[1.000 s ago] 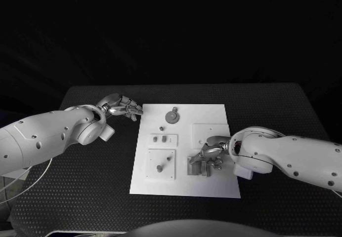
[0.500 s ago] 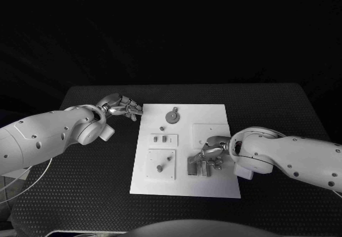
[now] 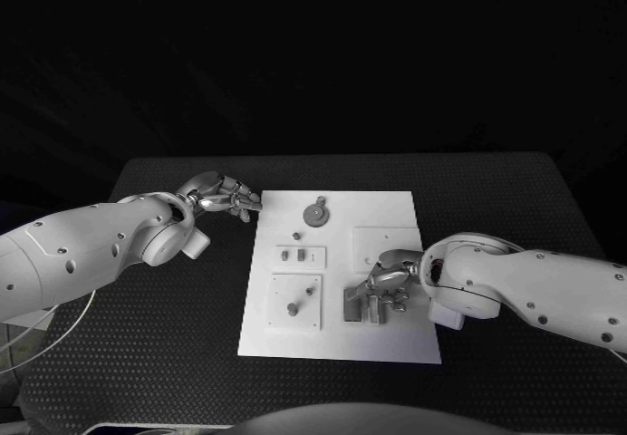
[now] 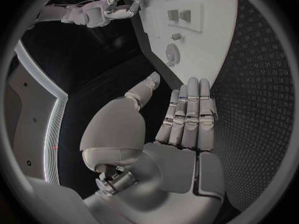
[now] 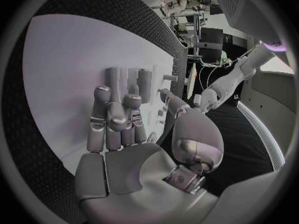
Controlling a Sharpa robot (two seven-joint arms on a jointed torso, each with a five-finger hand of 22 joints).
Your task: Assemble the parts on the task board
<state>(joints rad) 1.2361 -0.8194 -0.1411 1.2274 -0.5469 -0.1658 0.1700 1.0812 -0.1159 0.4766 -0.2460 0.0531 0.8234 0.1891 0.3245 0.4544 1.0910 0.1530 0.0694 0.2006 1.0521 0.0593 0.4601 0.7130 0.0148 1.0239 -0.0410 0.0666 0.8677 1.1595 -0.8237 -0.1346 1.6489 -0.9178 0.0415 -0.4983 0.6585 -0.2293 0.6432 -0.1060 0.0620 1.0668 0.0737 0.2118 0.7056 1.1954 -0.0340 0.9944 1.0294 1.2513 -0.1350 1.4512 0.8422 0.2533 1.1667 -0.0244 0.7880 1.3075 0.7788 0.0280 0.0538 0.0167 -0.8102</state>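
The white task board (image 3: 392,340) lies in the middle of the black table. A round grey part (image 3: 316,214) lies near its far edge, with small parts (image 3: 299,256) below it and a square plate with pegs (image 3: 295,299) closer in. My right hand (image 3: 390,281) hovers over the board's right side, fingers partly bent, just beside a cluster of grey upright parts (image 3: 362,304). In the right wrist view those uprights (image 5: 127,79) stand beyond the hand (image 5: 118,129), which holds nothing. My left hand (image 3: 225,195) rests off the board by its far left corner, fingers straight (image 4: 190,114) and empty.
Black textured table (image 3: 509,199) surrounds the board on all sides. In the left wrist view the board (image 4: 212,40) and the round part (image 4: 172,53) lie ahead of the fingers, with the right hand (image 4: 106,10) farther off.
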